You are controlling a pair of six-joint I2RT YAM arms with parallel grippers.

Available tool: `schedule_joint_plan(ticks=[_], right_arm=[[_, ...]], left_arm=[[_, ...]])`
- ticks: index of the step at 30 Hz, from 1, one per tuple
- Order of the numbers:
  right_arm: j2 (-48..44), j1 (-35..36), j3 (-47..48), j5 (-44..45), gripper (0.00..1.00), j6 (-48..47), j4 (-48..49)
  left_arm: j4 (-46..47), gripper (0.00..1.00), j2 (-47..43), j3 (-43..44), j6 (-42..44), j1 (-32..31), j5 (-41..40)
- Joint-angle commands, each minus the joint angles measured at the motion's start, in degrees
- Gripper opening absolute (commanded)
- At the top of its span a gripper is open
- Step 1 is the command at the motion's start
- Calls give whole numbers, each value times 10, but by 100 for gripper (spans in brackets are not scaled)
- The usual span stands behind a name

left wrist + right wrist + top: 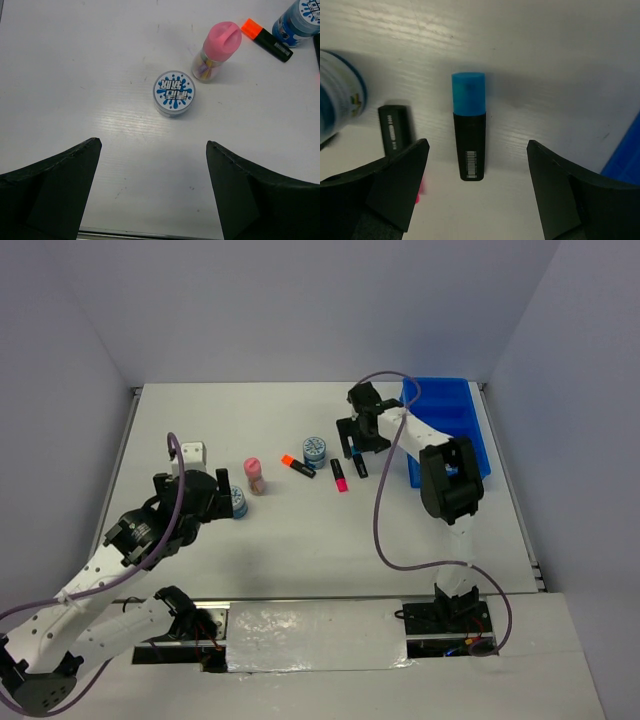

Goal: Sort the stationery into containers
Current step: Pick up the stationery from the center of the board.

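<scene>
Between right fingers (395, 185), blue highlighter (470, 135), cap forward

Three highlighters (298, 466), two tubs (315, 449), one bottle (255, 476), one tray (455, 410)

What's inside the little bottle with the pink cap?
Through the clear side of the bottle you can see small colourful bits, yellow and pink. What they are is too small to tell, and the pink cap hides the top part.

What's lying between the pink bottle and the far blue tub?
The orange highlighter lies between the pink bottle and the far tub. The left wrist view shows it clearly, and the top view too.
</scene>
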Motion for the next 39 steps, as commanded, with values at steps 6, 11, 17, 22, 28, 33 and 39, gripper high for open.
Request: schedule_joint_plan(ticks=[6,11,17,22,28,33,39], right_arm=[[53,2,77,-23,83,-31,-47],[74,2,74,-12,77,-32,-56],[68,10,33,-16,69,-32,-35],[84,11,39,-29,55,-29,-44],[75,11,36,-46,34,-29,-42],[3,-5,-6,-75,17,5,12],[-147,-65,-98,-180,0,86,130]], left_arm=[[22,99,4,13,21,2,18],[23,99,5,12,23,2,21],[25,99,3,12,25,2,24],[27,99,4,10,29,1,30],[31,99,6,9,35,2,39],[33,99,3,8,37,2,42],[33,99,2,8,38,2,44]])
